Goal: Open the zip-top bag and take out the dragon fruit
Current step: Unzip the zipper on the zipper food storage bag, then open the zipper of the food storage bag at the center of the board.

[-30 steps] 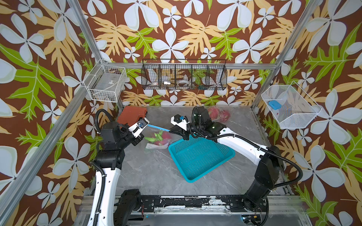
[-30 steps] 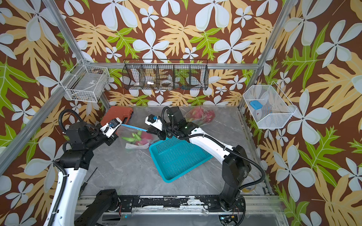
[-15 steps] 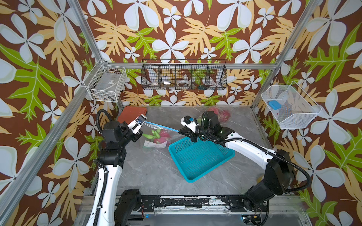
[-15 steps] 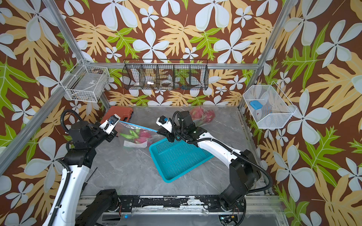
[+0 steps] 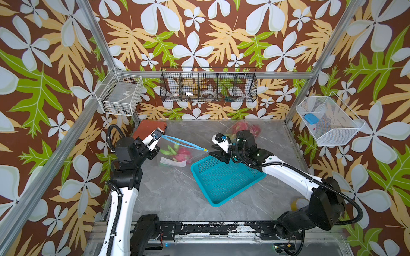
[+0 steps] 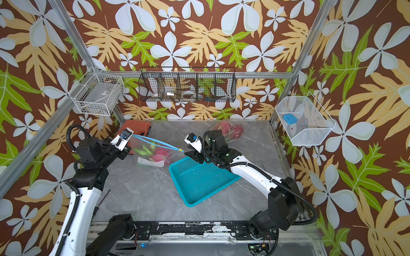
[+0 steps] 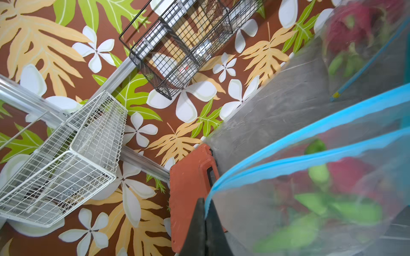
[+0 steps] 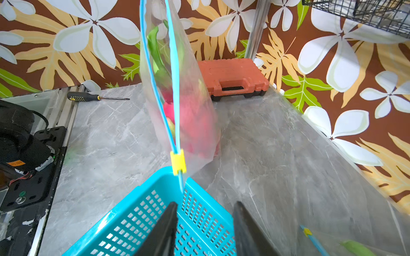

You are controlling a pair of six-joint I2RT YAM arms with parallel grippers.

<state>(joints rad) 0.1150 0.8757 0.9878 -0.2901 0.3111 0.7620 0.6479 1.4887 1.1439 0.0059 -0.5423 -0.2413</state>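
Checking the feeds, I saw the left gripper (image 7: 205, 206) clamped tight on the blue zip edge of the bag (image 5: 172, 161), near the orange case (image 5: 147, 130) at the table's (image 5: 173, 195) back left corner. The right gripper (image 8: 206, 204) hung over the basket's (image 5: 224, 179) back corner, jaws apart and holding nothing (the yellow slider (image 8: 178, 161) sat just beyond its tips). The dragon fruit (image 5: 183, 153) lay inside the bag, between the left gripper and the basket, with the zip tracks parted.

White arms (image 5: 127, 199), black joints (image 5: 127, 153), black cables (image 5: 115, 126)
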